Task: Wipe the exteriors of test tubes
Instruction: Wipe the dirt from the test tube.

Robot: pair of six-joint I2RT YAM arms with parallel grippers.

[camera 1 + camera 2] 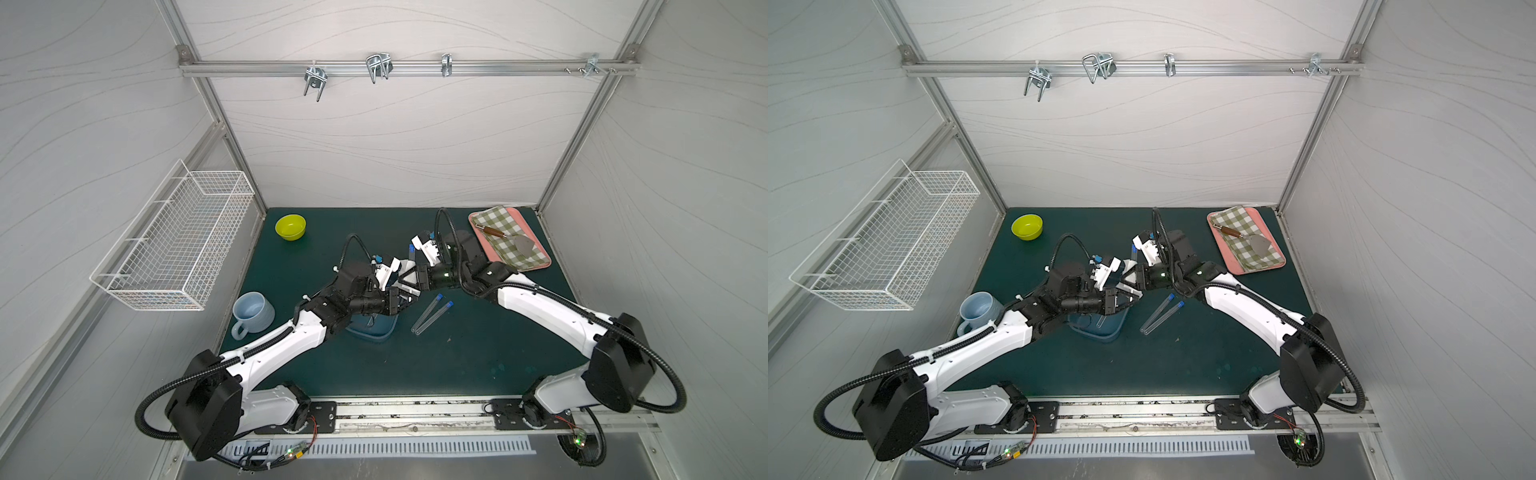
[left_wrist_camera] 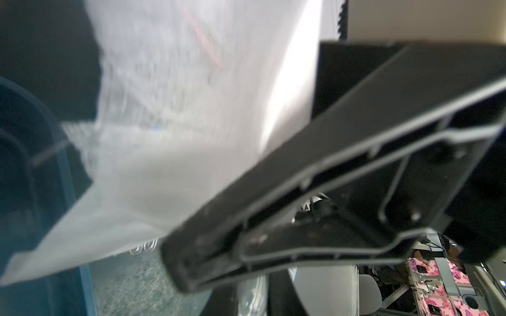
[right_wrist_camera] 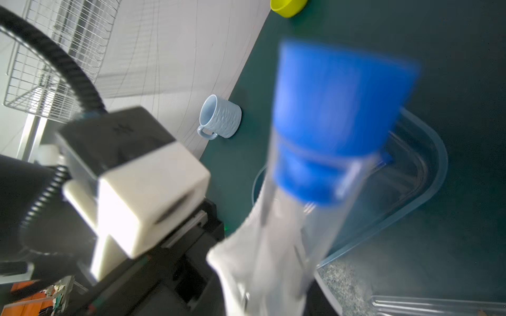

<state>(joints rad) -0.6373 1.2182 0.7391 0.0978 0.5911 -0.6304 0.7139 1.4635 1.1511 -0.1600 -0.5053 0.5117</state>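
Mat [image 1: 415, 365] edges: mug [image 1: 252, 311], tray [image 1: 483, 243]; tubes [image 1: 428, 313] central

You see blue caps [image 1: 439, 296] on clear test tubes [image 1: 426, 313], a white wipe [image 2: 169, 142] and a green-checked cloth [image 1: 525, 259].

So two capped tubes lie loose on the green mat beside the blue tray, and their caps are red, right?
Not quite: the caps are blue, not red. Both top views show it. The rest holds: the two test tubes lie loose, side by side, on the green mat beside the blue tray.
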